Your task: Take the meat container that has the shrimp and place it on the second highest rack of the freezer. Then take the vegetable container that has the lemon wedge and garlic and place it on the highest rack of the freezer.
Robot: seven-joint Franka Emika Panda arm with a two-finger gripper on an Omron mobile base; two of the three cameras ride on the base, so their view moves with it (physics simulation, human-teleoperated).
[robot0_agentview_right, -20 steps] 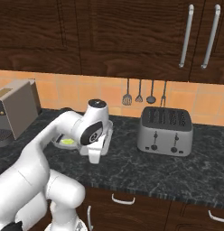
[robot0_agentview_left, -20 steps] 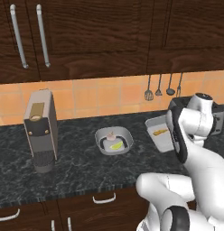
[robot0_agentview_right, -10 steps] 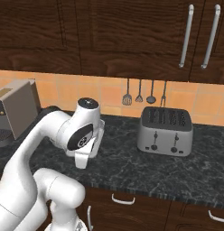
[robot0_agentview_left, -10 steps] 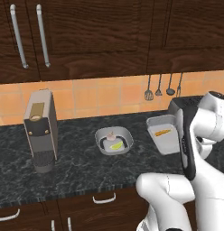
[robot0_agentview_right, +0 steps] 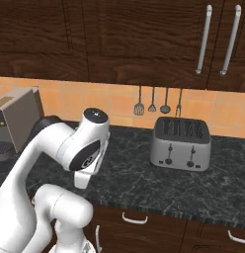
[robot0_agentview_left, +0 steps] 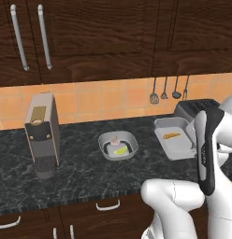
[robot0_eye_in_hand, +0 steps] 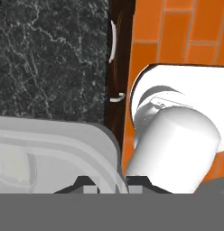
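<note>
Gripping the rim of the grey meat container (robot0_eye_in_hand: pixel 64 135), the gripper (robot0_eye_in_hand: pixel 113 182) has its two dark fingertips (robot0_eye_in_hand: pixel 84 182) closed either side of the tray's edge in the hand view, so I call it clenched on that rim. Past the tray that view looks down on the black marbled counter (robot0_eye_in_hand: pixel 50 54), a dark cabinet front (robot0_eye_in_hand: pixel 114 67) and the orange floor (robot0_eye_in_hand: pixel 177 31). That suggests the tray is lifted, though I cannot confirm the gap. In the left base view the meat container (robot0_agentview_left: pixel 176 144) sits at the right of the counter, just beside my forearm, with the shrimp (robot0_agentview_left: pixel 171 136) lying small and orange inside. The vegetable container (robot0_agentview_left: pixel 119 145) is well apart to its left, holding the garlic (robot0_agentview_left: pixel 114 140) and lemon wedge (robot0_agentview_left: pixel 120 150), untouched. The coffee machine (robot0_agentview_left: pixel 41 135) stands further left and the toaster (robot0_agentview_right: pixel 180 143) is behind on the right. I judge this is step one, pick done and carry starting. The next move calls for keeping the tray level so the shrimp stays put, clearing the toaster, then turning to the freezer and sliding it onto the second highest rack.
</note>
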